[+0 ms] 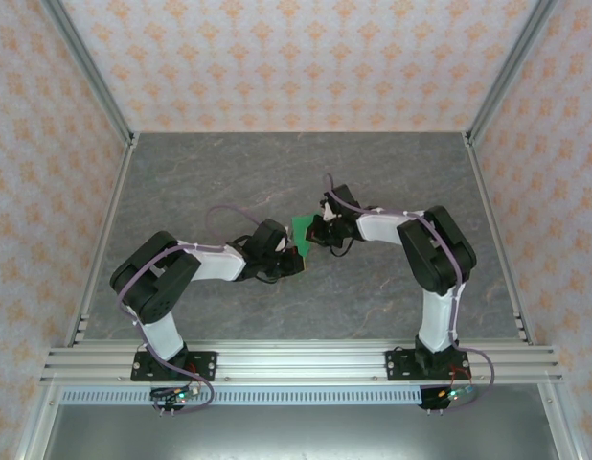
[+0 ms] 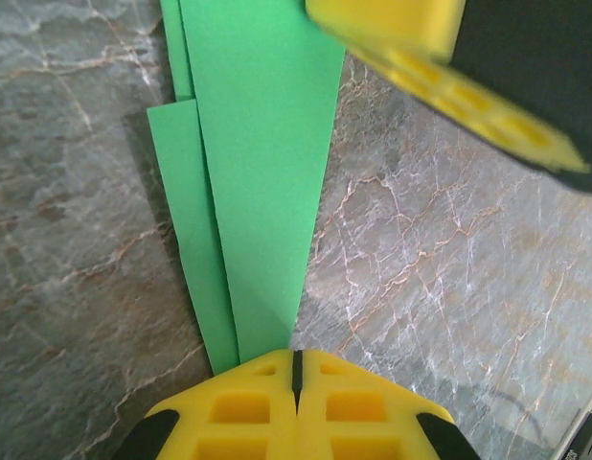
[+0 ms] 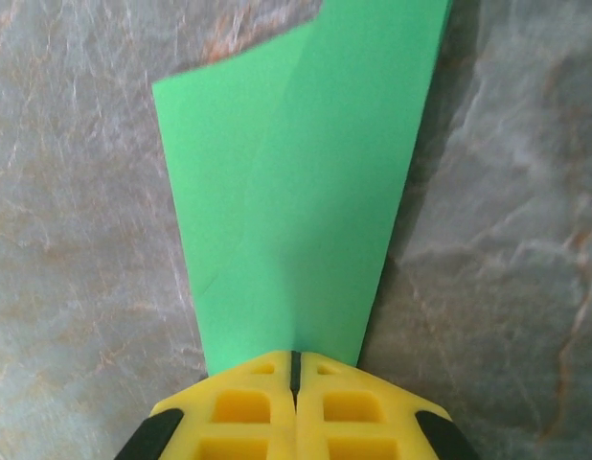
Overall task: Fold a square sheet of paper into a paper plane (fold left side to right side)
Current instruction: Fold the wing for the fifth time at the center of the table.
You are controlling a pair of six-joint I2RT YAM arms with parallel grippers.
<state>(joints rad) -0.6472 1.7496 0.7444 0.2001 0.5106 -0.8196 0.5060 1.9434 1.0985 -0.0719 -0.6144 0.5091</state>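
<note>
The green paper [image 1: 302, 230] is folded into a narrow, pointed dart with layered flaps and is held just above the middle of the table between both grippers. In the left wrist view the paper plane [image 2: 262, 172] tapers down into my left gripper [image 2: 297, 356], whose jaws are shut on its narrow end. The right gripper's yellow fingers [image 2: 440, 86] show at the top of that view, over the wide end. In the right wrist view the paper [image 3: 296, 192] fans out from my right gripper [image 3: 295, 356], shut on it. From above, the left gripper [image 1: 294, 251] and right gripper [image 1: 313, 230] nearly meet.
The grey marbled tabletop [image 1: 277, 172] lies under the paper. Aluminium frame posts [image 1: 90, 72] and patterned walls [image 1: 296, 57] enclose it on three sides. A rail [image 1: 296, 362] carries both arm bases at the near edge.
</note>
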